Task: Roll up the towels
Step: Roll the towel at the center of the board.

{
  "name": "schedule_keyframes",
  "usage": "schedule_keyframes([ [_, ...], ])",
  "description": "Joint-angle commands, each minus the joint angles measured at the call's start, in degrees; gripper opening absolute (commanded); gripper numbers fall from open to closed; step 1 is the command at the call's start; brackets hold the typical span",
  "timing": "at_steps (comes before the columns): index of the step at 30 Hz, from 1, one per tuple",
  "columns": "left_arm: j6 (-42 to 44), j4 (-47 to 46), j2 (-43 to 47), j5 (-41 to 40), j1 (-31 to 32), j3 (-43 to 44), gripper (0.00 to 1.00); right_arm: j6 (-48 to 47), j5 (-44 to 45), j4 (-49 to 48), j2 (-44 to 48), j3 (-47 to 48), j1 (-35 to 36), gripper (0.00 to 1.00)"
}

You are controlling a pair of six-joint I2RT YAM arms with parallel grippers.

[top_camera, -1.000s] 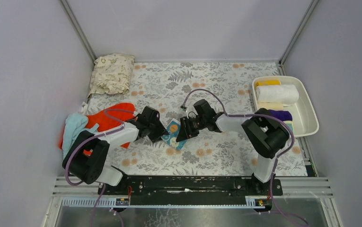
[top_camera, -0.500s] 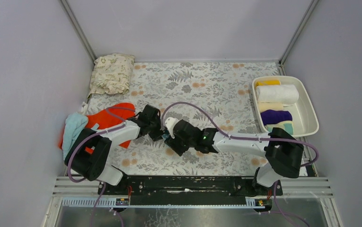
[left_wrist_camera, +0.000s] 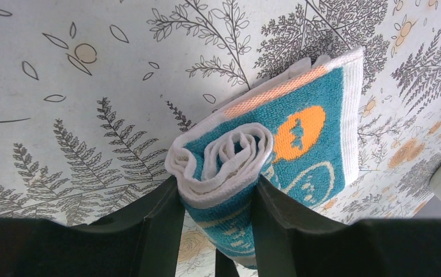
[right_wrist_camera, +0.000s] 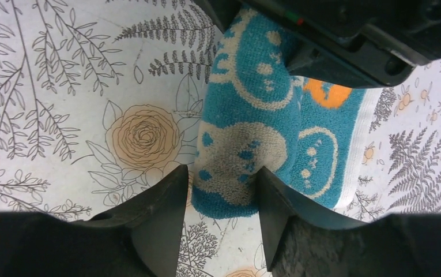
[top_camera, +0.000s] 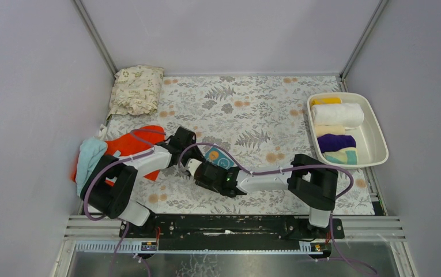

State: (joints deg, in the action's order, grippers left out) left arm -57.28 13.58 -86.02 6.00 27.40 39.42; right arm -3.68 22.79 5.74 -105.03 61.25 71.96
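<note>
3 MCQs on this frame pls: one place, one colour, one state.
1. Where on the floral mat is the white tray?
A. left edge
B. right edge
C. centre

2. The towel gripped by the left end effector and right end effector is mainly:
A. purple
B. yellow
C. teal

3. What state is that towel in?
A. flat, unrolled
B. partly rolled, flat tail left
C. rolled, lying in the tray

Answers:
1 B: in the top view the tray sits at the mat's right edge.
2 C: both wrist views show teal pile with orange prints.
3 B: the left wrist view shows a spiral end, with a flat flap lying on the mat.
</note>
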Motion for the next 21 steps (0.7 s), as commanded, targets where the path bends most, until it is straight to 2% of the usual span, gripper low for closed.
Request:
schedule_keyframes([
  [1,2.4,3.2,-3.3,-2.8,0.2,-1.9,0.42,0.0,0.5,1.4,-2.8,0.2,0.5,0.51],
  [6,2.6,3.7,-1.5,-3.4,0.1,-1.9,0.49,1.3,-4.2,2.9,-4.4,-0.3,0.2,0.35],
  [9,2.2,4.3,1.7,-4.6,0.1,-2.5,0.56,3.7,-12.7,1.8,-1.5,-1.4,-1.3,0.22],
  [13,1.1,7.5,6.6,-7.2,-0.4,-2.8,0.72,7.3,-25.1,0.7,1.2,-1.4,-5.4,0.12],
  [18,-0.7,11.1,14.1,-8.9,-1.7,-3.7,0.88,14.2,-43.1,-5.5,3.3,-3.5,-12.5,0.08],
  [21,-1.6,13.7,18.6,-9.9,-2.4,-4.3,0.93,19.8,-53.7,-9.5,2.5,-4.5,-16.7,0.07],
])
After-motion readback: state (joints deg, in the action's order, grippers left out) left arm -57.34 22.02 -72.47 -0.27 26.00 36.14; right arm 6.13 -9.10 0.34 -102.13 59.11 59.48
